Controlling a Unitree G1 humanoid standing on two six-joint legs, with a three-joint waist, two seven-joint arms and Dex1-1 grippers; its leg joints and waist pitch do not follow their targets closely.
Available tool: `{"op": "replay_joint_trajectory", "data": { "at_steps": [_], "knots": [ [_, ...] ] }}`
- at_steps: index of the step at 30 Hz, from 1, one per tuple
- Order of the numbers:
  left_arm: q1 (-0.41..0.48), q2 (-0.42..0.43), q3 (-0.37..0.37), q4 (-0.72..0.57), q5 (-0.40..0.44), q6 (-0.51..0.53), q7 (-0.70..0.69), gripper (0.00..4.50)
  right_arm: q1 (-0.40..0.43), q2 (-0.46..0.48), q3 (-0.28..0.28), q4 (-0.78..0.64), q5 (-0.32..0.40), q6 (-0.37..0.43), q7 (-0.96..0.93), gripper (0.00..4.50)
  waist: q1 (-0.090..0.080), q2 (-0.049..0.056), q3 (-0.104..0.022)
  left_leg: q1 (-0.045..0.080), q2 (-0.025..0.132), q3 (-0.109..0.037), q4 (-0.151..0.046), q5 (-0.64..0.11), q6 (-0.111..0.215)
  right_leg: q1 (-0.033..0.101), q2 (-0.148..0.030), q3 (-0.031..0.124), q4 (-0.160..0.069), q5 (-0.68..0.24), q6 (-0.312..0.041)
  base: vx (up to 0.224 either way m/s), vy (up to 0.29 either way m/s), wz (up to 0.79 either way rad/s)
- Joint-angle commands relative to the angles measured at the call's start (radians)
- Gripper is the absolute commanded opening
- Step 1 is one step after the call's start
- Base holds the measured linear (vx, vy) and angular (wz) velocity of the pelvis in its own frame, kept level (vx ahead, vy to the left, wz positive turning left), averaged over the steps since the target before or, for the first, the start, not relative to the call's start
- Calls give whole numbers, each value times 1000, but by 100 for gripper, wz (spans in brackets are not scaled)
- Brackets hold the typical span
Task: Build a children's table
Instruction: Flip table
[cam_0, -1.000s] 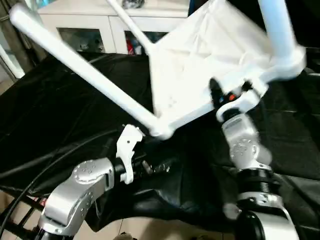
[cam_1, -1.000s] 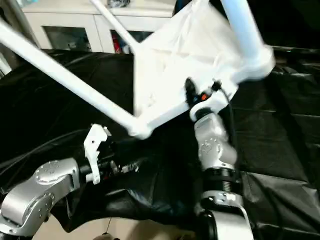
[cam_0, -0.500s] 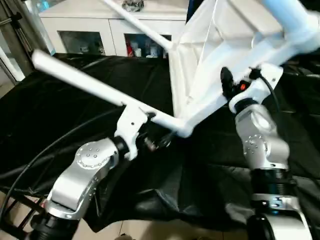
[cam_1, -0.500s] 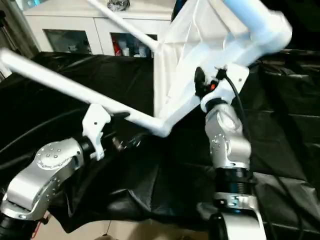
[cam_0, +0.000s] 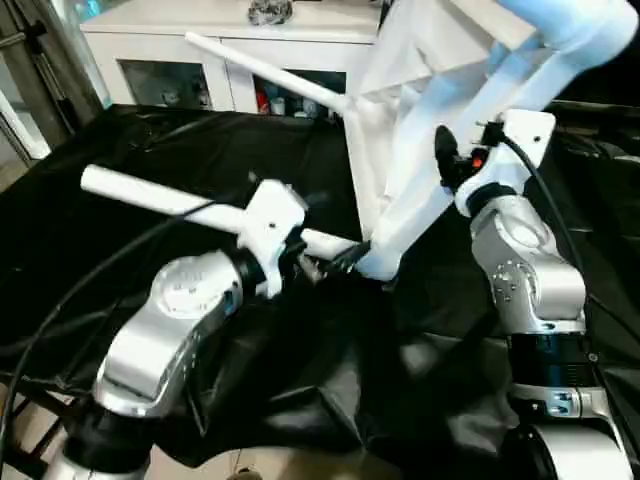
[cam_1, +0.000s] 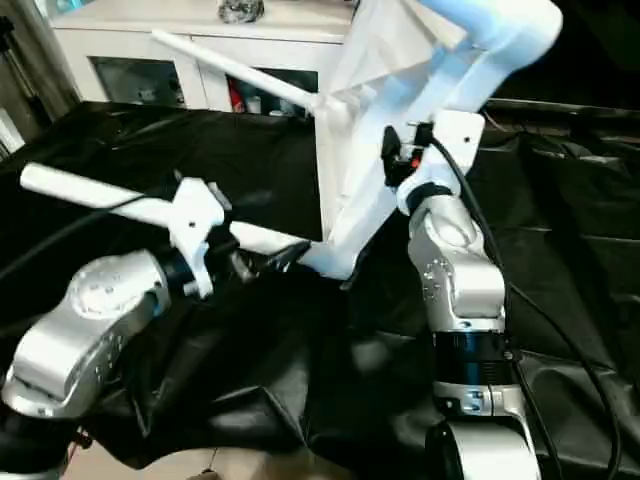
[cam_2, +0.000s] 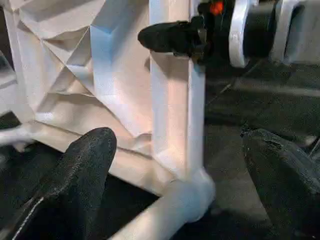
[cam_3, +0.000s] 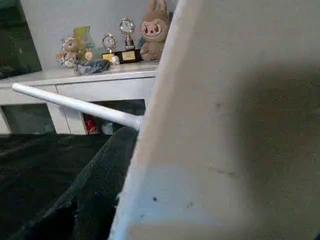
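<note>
Left eye view: the tilted tabletop (cam_0: 420, 110) is clamped at its edge by the right gripper (cam_0: 452, 168), one corner resting on the black cloth (cam_0: 150, 130). Left wrist view: the left gripper (cam_2: 175, 175) is spread wide around the ribbed corner, untouched by its fingers (cam_2: 85, 165). Right wrist view: a leg (cam_3: 75, 105) is seen jutting toward the cabinet (cam_3: 75, 85).
</note>
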Motion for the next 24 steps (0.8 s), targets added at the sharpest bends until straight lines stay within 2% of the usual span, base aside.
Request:
{"op": "replay_joint_trajectory", "data": {
  "at_steps": [1,4,5,7,8,9,10,12,14,16,19,21,22,23,24],
  "knots": [
    [-23,18,-10,12,34,-21,-16,450,38,-39,33,29,-93,46,1,218,-9,-6,-63,1,-34,27,-61,-134,-42,61,-16,13,-62,-190,-74,0,0,0],
    [-71,55,-17,15,68,-46,-32,450,35,-74,84,25,-151,75,3,218,-6,-4,-62,8,-32,28,-62,-151,-50,54,-15,13,-63,-201,-80,0,0,0],
    [-86,70,-24,18,83,-57,-42,450,32,-83,98,28,-165,86,3,218,-7,-10,-58,8,-31,29,-65,-177,-57,55,-16,13,-67,-232,-80,0,0,0],
    [-102,84,-28,20,92,-67,-56,450,29,-90,112,33,-181,105,-4,218,-7,-7,-56,10,-32,27,-66,-194,-61,55,-16,12,-67,-257,-76,0,0,0],
    [-126,95,-30,21,98,-76,-70,450,27,-94,123,40,-191,123,-9,218,-7,-8,-51,13,-32,27,-69,-238,-65,51,-21,11,-76,-342,-65,0,0,0],
    [-126,95,-30,21,98,-76,-70,450,27,-94,123,40,-191,123,-9,218,-7,-8,-51,13,-32,27,-69,-238,-65,51,-21,11,-76,-342,-65,0,0,0],
    [-137,95,-28,21,100,-78,-72,450,29,-93,123,41,-191,131,-18,218,-9,-14,-49,16,-32,27,-69,-264,-64,49,-22,12,-82,-397,-54,0,0,0],
    [-157,98,-28,16,107,-84,-77,450,34,-90,126,45,-193,144,-31,218,-9,-10,-51,20,-31,24,-70,-269,-69,47,-22,13,-81,-389,-52,0,0,0],
    [-174,105,-35,10,122,-94,-85,450,41,-87,133,50,-205,151,-40,218,-9,-12,-51,19,-30,23,-72,-279,-70,48,-21,12,-81,-382,-52,0,0,0],
    [-193,100,-28,-18,91,-85,-105,450,51,-81,139,59,-217,143,-49,218,-10,-17,-51,18,-31,23,-73,-283,-72,50,-22,11,-80,-385,-53,0,0,0],
    [-206,96,-26,-42,63,-87,-129,450,56,-76,144,70,-232,136,-52,218,-10,-16,-51,15,-30,21,-74,-278,-76,51,-23,12,-78,-379,-59,0,0,0],
    [-216,92,-25,-52,60,-111,-139,450,62,-70,145,87,-234,107,-39,218,-12,-21,-49,13,-31,21,-75,-287,-72,52,-24,11,-80,-398,-55,0,0,0],
    [-221,92,-24,-55,60,-117,-142,450,64,-68,146,92,-235,100,-36,263,-13,-20,-49,14,-31,21,-75,-291,-72,51,-24,11,-81,-406,-52,0,0,0],
    [-231,90,-20,-57,65,-130,-140,450,66,-64,148,99,-233,85,-32,275,-15,-20,-50,13,-31,20,-75,-292,-72,52,-24,11,-82,-416,-46,0,0,0],
    [-246,89,-14,-57,71,-148,-136,450,67,-61,148,103,-229,75,-29,275,-17,-25,-50,12,-31,21,-75,-296,-72,52,-23,10,-84,-425,-41,0,0,0]
  ]
}}
